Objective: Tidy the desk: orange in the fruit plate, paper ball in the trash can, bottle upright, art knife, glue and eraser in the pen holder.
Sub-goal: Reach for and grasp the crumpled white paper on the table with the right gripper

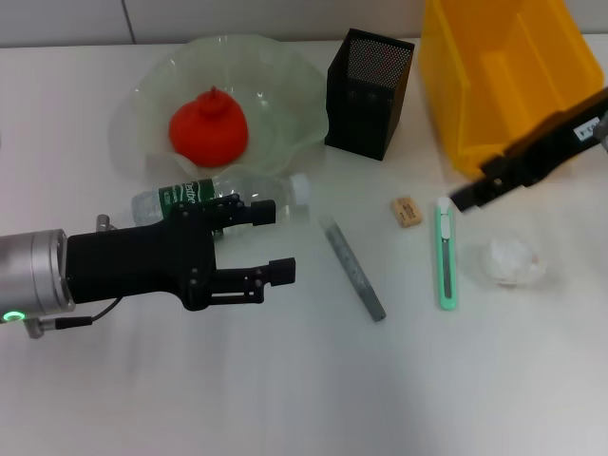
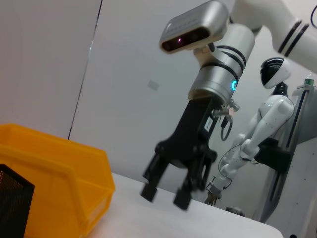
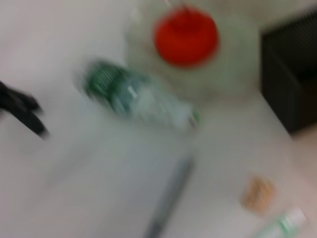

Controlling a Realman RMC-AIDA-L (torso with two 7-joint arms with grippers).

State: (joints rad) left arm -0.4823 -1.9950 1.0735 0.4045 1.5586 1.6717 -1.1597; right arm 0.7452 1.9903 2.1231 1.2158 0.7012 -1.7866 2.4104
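Left gripper (image 1: 277, 242) open-jawed beside the lying bottle (image 1: 220, 197), likely to raise it; right gripper (image 1: 463, 198) open near the art knife's far end.

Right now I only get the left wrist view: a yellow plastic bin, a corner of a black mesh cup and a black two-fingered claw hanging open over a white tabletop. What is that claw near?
Observer: That is the right gripper. It hangs by the far end of a slim green-and-white art knife that lies flat.
Operator: Is any fruit put away?
Observer: Yes, the red-orange orange sits in the pale-green wavy glass fruit plate.
Operator: And the arm whose camera I am using?
Observer: Its left gripper is open beside the small clear plastic bottle, which lies on its side.
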